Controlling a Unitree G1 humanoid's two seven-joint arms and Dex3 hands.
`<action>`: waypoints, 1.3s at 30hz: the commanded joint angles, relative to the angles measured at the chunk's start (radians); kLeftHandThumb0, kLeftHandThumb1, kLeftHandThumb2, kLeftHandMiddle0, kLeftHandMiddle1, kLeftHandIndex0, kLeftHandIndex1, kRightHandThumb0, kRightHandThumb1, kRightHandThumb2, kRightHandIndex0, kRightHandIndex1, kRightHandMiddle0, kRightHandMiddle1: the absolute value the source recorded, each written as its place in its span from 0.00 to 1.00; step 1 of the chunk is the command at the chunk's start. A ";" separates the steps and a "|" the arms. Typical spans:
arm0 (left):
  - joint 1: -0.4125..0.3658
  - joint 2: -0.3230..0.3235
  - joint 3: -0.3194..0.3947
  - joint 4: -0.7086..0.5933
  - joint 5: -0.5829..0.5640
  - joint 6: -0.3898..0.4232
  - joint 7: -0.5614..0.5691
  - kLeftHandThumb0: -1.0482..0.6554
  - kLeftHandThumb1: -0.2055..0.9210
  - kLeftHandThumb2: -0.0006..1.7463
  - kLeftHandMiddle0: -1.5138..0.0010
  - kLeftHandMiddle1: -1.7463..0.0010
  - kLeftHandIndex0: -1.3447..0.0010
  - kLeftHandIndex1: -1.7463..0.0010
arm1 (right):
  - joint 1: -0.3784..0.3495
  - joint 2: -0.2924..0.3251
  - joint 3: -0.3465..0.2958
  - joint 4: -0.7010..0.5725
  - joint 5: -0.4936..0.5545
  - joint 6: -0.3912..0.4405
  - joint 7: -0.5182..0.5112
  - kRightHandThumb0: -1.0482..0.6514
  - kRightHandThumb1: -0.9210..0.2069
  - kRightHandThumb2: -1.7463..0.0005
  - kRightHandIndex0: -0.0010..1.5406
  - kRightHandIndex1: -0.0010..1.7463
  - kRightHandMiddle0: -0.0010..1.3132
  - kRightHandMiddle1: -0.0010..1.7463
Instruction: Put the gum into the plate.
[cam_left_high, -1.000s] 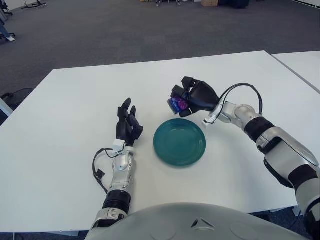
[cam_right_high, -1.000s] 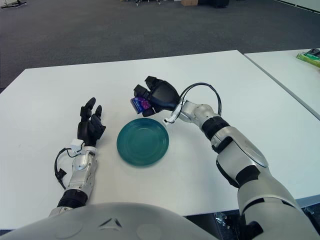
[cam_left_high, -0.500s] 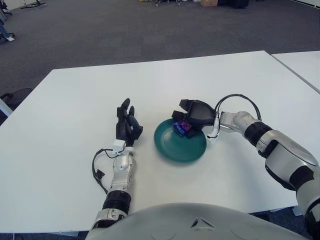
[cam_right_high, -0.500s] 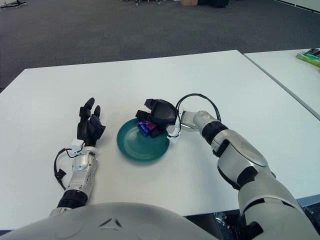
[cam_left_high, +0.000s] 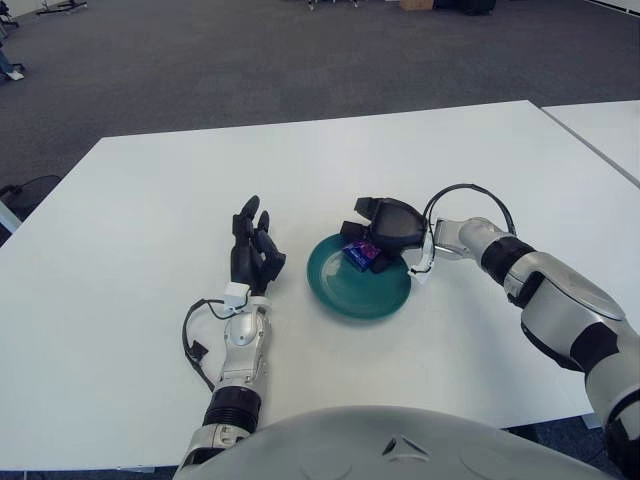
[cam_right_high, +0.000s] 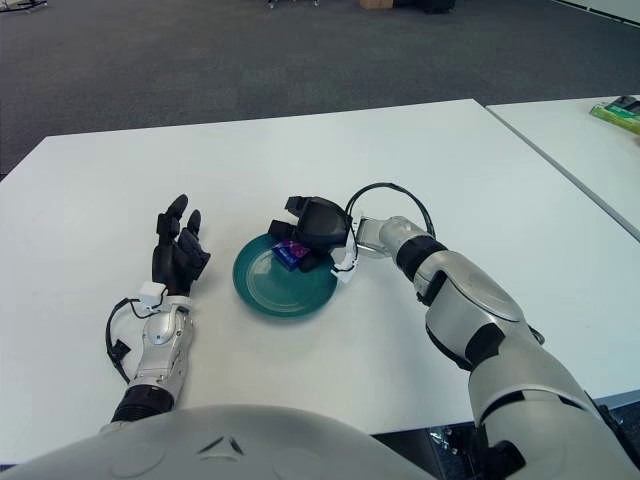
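Since the gum pack sits directly under the right hand, low over the far right part of the teal plate, a release is probably all that remains. Its fingers are curled around the small blue-and-purple pack, apparently gripping it; whether it touches the plate is unclear. Well left of the plate, the left hand shows fingers extended, empty.

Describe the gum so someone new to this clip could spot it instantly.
On the white table, find the teal plate at centre. At its far right rim, the right robot hand is closed on the gum, a small blue-purple pack, the only bright item there.
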 joint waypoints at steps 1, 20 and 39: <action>0.220 -0.131 -0.017 0.102 -0.019 0.006 0.038 0.14 1.00 0.58 0.77 1.00 0.99 0.61 | 0.021 -0.073 -0.067 -0.163 0.088 -0.050 0.123 0.17 0.00 0.54 0.15 0.54 0.08 0.56; 0.192 -0.131 -0.004 0.135 -0.146 0.011 -0.061 0.14 1.00 0.59 0.81 1.00 1.00 0.68 | 0.250 -0.178 -0.254 -0.660 0.147 -0.028 0.240 0.07 0.00 0.41 0.00 0.00 0.00 0.00; 0.165 -0.152 0.004 0.159 -0.184 -0.078 -0.176 0.15 1.00 0.59 0.85 1.00 1.00 0.76 | 0.288 -0.208 -0.357 -0.759 0.178 -0.051 0.321 0.02 0.00 0.41 0.00 0.00 0.00 0.00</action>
